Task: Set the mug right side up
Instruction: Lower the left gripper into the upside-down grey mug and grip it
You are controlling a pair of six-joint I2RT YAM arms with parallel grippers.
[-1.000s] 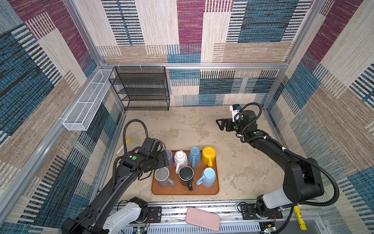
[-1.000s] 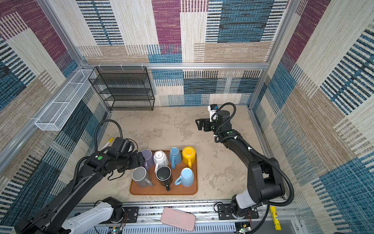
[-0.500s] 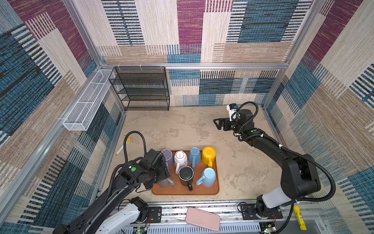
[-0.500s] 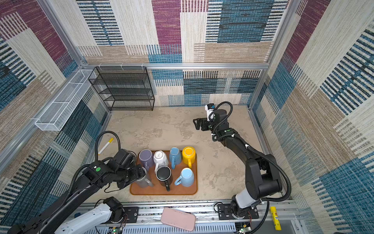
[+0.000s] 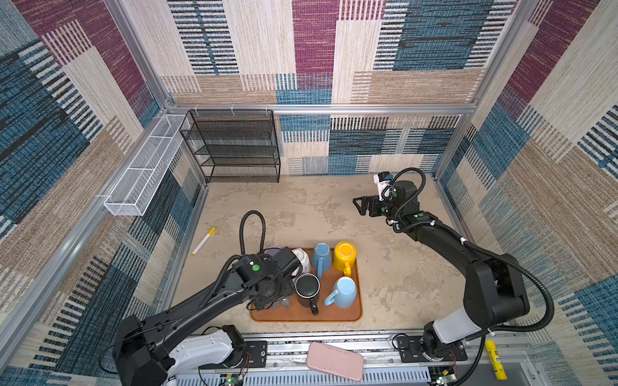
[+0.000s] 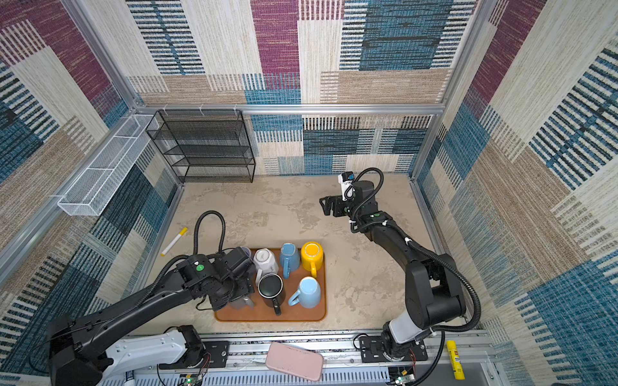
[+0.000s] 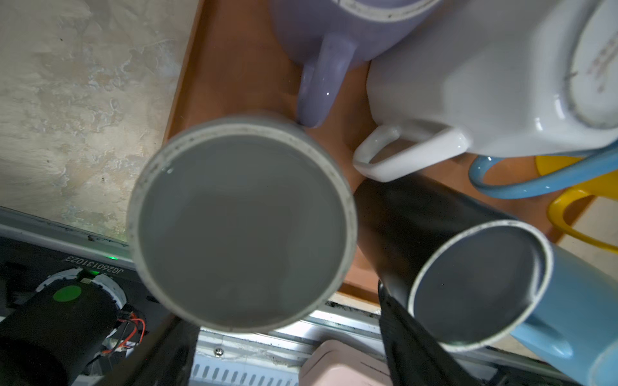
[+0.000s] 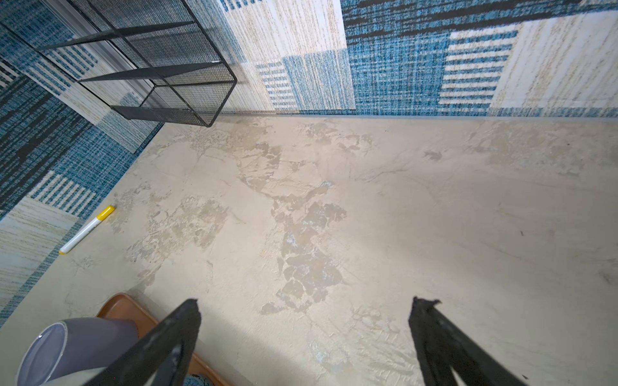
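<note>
Fingers of the left end effector (image 7: 281,302) stand either side of the grey mug (image 7: 240,227), which sits at the near left corner of the brown tray (image 5: 337,314), just beside a black mug (image 5: 307,287); whether they press it I cannot tell. Well to the right, the right end effector (image 8: 309,300) hangs above the table (image 8: 434,200), jaws wide apart.

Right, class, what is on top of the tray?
Seven mugs: purple, white, blue, yellow, grey, black, pale blue. The left arm covers most of the grey and purple ones in both top views.
</note>
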